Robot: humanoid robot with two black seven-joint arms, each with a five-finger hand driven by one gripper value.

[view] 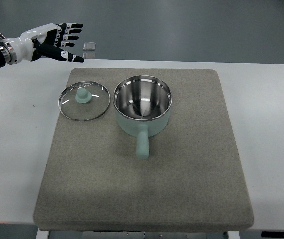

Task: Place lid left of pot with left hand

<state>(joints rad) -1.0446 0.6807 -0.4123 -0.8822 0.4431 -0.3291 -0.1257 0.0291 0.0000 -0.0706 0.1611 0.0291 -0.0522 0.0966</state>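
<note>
A glass lid (84,100) with a metal rim and a mint green knob lies flat on the grey mat (181,169), just left of the pot. The mint green pot (142,106) has a steel inside and stands uncovered, its handle pointing toward the near edge. My left hand (64,41) hovers at the far left, above the table's back edge and well away from the lid. Its fingers are spread and hold nothing. The right arm does not show.
The mat covers most of a white table (271,124). A small grey square object (89,46) lies on the floor beyond the table's far edge, close to my left fingertips.
</note>
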